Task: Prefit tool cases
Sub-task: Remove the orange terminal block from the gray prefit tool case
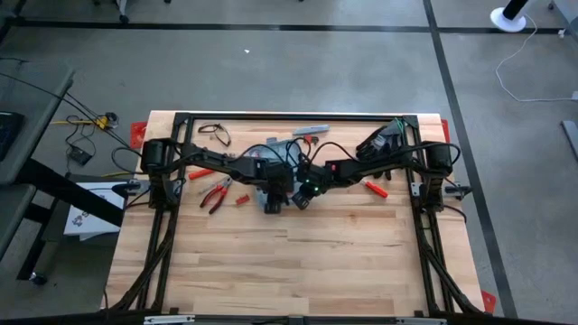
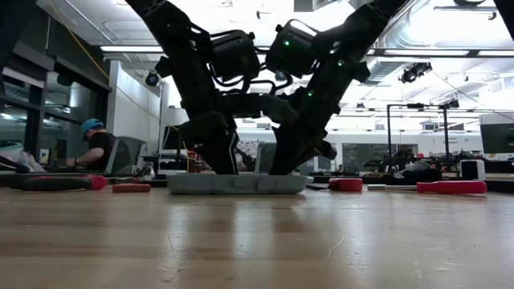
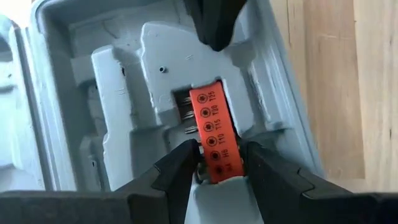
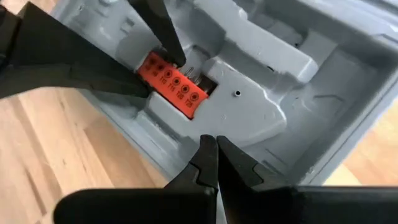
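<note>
One tool case [image 1: 271, 181] on your table [image 1: 289, 271], grey-blue, lying open and flat toward the back middle, under both arms. In the low view it shows as a shallow grey tray [image 2: 237, 184] with the two arms coming down onto it.

Inside it: one orange bit holder [image 3: 214, 138], a row of labelled bits, sitting in a moulded recess near one long wall of the case.

Left gripper [image 3: 216, 163]: your two fingers stand either side of the orange bit holder's end, not yet closed on it. From the right wrist, the same fingers reach the holder [image 4: 173, 78] from the table side.

Right gripper [image 4: 216, 163]: fingers pressed together, nothing between them, tips hovering just over the raised grey moulding beside the holder's recess. Whether they touch the plastic, you cannot tell. From the left wrist its dark tip [image 3: 214, 25] shows above the far end of the holder.

Loose things around the case, counted from overhead:
- one pair of red-handled pliers [image 1: 215, 193], left of the case
- one red-handled tool [image 1: 376, 188], right of the case
- one slim grey bar [image 1: 310, 130], near the back edge
- one pair of black gloves [image 1: 379, 143], back right
- one pair of glasses [image 1: 214, 133], back left

One person in a blue cap [image 2: 95, 144] sits in the room behind, far left.
</note>
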`<state>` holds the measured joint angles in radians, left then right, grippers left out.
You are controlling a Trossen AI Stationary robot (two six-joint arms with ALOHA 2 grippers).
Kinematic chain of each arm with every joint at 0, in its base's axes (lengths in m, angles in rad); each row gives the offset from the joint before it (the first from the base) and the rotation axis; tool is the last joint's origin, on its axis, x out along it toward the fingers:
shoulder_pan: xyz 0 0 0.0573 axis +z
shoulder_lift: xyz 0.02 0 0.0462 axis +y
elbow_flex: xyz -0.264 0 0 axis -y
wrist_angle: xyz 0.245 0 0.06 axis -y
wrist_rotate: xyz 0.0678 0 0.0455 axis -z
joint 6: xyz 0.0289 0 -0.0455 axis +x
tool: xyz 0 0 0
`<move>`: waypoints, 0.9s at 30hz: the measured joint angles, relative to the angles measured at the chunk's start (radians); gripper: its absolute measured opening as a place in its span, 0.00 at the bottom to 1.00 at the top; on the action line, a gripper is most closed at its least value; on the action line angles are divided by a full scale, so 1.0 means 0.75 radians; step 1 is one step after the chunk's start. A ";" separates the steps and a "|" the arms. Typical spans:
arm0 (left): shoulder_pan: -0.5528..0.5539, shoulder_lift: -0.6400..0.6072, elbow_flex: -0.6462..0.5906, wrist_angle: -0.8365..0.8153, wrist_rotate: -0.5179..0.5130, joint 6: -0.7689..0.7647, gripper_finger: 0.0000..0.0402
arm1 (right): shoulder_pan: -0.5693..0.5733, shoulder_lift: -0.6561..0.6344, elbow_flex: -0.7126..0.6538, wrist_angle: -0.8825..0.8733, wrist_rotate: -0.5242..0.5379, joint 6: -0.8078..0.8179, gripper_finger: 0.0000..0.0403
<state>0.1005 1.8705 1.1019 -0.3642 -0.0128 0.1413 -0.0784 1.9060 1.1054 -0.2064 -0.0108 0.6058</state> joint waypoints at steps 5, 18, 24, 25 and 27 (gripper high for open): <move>-0.001 -0.012 -0.003 0.000 -0.013 -0.009 0.35 | -0.001 -0.006 -0.131 0.217 -0.057 0.129 0.00; 0.002 -0.024 -0.002 0.027 -0.131 0.088 0.35 | 0.011 -0.003 -0.314 0.464 -0.103 0.330 0.00; 0.032 -0.012 -0.002 0.028 0.052 0.177 0.35 | 0.012 -0.001 -0.315 0.475 -0.118 0.333 0.00; 0.036 -0.005 -0.002 0.034 0.075 0.195 0.35 | 0.012 -0.001 -0.316 0.475 -0.118 0.333 0.00; 0.052 -0.002 -0.002 0.039 0.087 0.227 0.35 | 0.012 -0.001 -0.316 0.476 -0.122 0.334 0.00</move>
<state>0.1398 1.8693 1.1004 -0.3350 0.0524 0.3115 -0.0696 1.9057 0.8684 0.1504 -0.1027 0.8565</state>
